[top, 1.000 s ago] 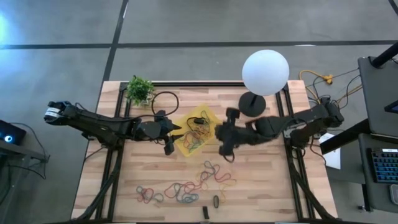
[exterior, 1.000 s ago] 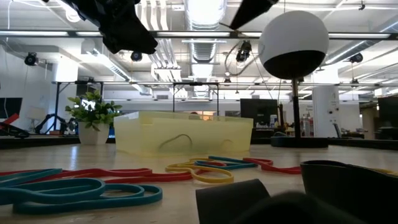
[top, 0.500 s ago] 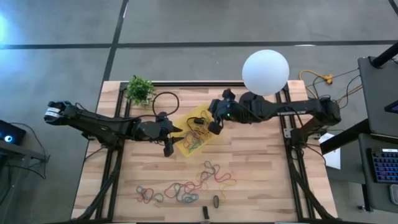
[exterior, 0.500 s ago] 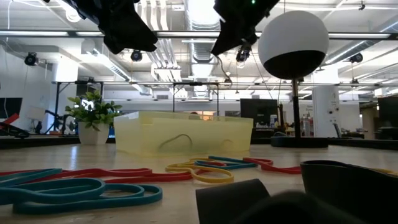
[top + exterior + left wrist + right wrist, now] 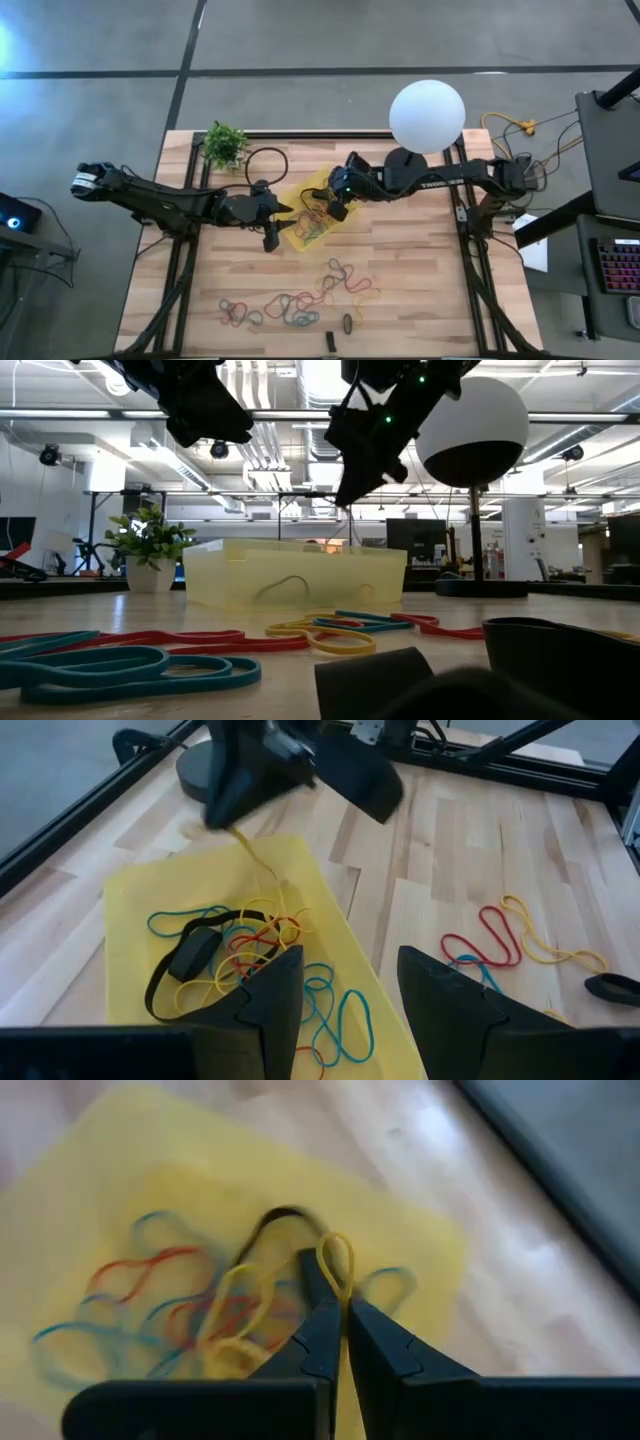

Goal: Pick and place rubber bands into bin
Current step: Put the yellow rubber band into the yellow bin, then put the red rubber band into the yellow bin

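Observation:
The translucent yellow bin [image 5: 322,183] sits mid-table and holds several coloured rubber bands [image 5: 250,955]. My right gripper [image 5: 335,207] hovers over the bin, shut on a thin yellow rubber band [image 5: 258,855]; it also shows in the low view above the bin [image 5: 345,495]. My left gripper [image 5: 283,214] hangs open at the bin's left edge, its fingers [image 5: 270,995] empty. More rubber bands [image 5: 300,300] lie loose on the wood toward the near edge. My right gripper pinches the yellow band between its two fingertips, a small loop [image 5: 335,1260] sticking out past them. The fingers slant down from the table's right. The rest of the band [image 5: 268,870] hangs slack below, its lower end reaching the bands in the bin.
A lamp with a white globe [image 5: 427,116] and black round base [image 5: 405,165] stands right of the bin. A small plant [image 5: 225,145] and a big black ring [image 5: 265,162] are at the far left. Two dark oblong pieces [image 5: 347,325] lie near the front edge.
My right gripper, shut on the yellow band, has swung from right of the bin toward the table's left, come down over the bin, and rolled as it went. The band now dangles into the bin.

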